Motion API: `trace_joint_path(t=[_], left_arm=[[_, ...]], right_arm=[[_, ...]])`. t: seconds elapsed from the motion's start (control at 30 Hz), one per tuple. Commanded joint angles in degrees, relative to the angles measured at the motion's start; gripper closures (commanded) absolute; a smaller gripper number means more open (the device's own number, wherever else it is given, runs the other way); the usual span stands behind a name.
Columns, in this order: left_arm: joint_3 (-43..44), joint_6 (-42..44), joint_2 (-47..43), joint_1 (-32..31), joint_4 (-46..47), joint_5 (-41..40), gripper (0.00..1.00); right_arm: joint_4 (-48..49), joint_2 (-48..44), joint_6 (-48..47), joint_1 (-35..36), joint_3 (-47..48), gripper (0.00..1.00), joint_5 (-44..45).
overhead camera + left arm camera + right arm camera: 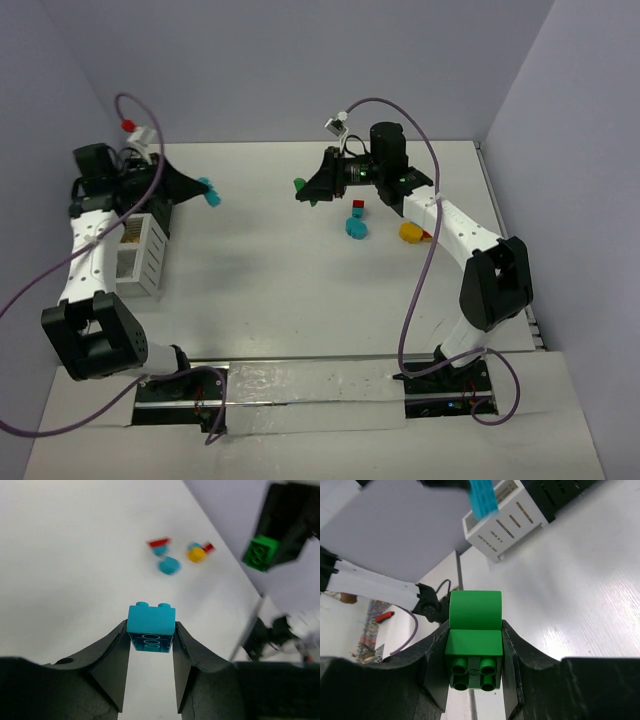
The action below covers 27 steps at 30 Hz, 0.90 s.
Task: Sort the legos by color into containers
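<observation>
left gripper: jaws narrow, clamped on the cyan brick; the brick sits at the fingertips, studs up, and sticks out past them
right gripper: jaws narrow, clamped on the green brick, which is pinched by its sides with its rounded end past the tips
pose: both grippers are off the table, facing each other, well apart
white bin: at the left table edge, beside the left arm; the arm crosses over its far end in the top view
black bin: just behind the white one, mostly hidden by the left gripper in the top view
loose pile: right of centre, near the right gripper: a red brick, a cyan rounded piece and a yellow piece
obstruction: the right forearm runs just beside the yellow piece and covers its far side from above
count: 2 bins; 2 bricks held (1 cyan, 1 green); loose on the table are 1 yellow, 2 red and at least 2 cyan; the left wrist view is too blurred for a firmer cyan count
</observation>
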Motion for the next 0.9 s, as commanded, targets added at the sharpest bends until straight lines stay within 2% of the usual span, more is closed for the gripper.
trace_joint_path(t=[0.0,0.2,0.47,0.67,0.87], left_arm=[[8.75,13.64,-1.96,10.67,-15.92,-8.32,1.00],[12.46,22.94,-0.37,18.87,-26.69,-13.19,1.00],[11.37,41.40,-0.02,29.72,-44.43,-15.09,1.00],[9.02,48.86,0.55,33.55,-48.91,-16.14,0.96],[4.02,50.15,-1.00,33.77,-45.11,-18.37,0.92]], right_arm=[[-7.09,-2.61,-8.64,1.30,3.63,1.00,3.61],[-11.71,-2.30,-14.00,1.87,4.47,1.00,5.85],[-14.52,-3.35,-18.18,2.05,2.97,1.00,8.58],[-14.42,-3.44,-18.64,2.05,1.32,1.00,8.55],[-13.91,-3.00,-18.81,1.96,0.11,1.00,7.69]])
